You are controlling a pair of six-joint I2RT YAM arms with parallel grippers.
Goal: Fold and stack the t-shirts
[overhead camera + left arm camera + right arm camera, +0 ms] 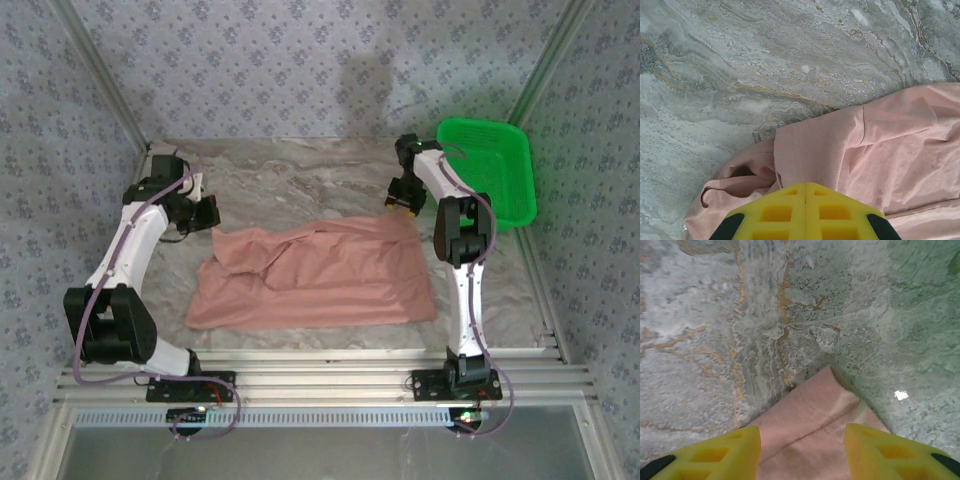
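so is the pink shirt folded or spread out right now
Spread out, not folded. The t-shirt lies mostly flat across the table; just its left part is rumpled over itself in loose creases.

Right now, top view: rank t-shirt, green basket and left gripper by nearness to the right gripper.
1. t-shirt, corner under the right gripper.
2. green basket, just to its right.
3. left gripper, far off at the left.

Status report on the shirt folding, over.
Left claw shut at far left corner of t-shirt, grip unclear. Right claw open, straddling far right corner. Cloth rumpled, not folded. Green basket at right, clear of it.
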